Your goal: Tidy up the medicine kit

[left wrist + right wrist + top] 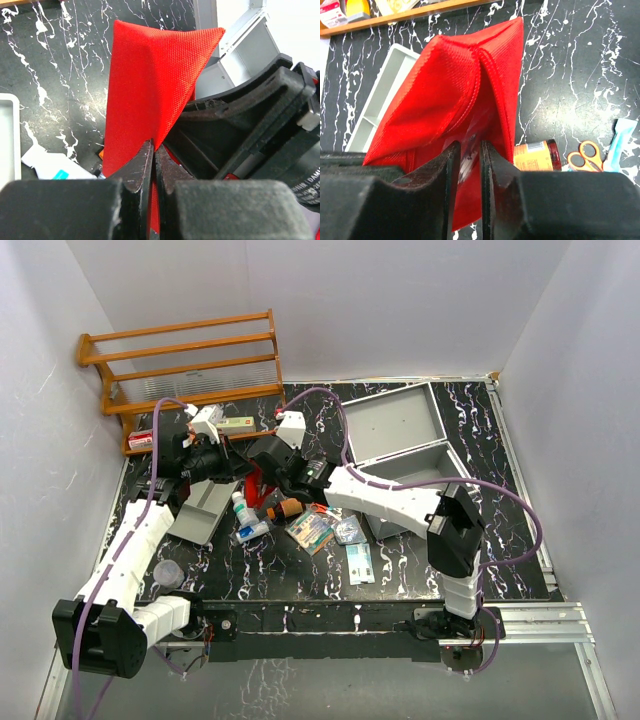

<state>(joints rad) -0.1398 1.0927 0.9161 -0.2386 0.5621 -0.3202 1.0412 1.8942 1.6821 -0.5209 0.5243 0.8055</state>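
While the left tool pinches a red pouch (455,95), the silver-grey medicine kit (400,440) lies open.

This looks like a robot test lab, not a home. Plain white walls (350,300) box in a black counter (400,580) with white marble streaks. Two robot arms are bolted to a metal rail (540,620) at the near edge, and purple cables (510,500) run along them. A wooden rack (180,365) stands at the far left.
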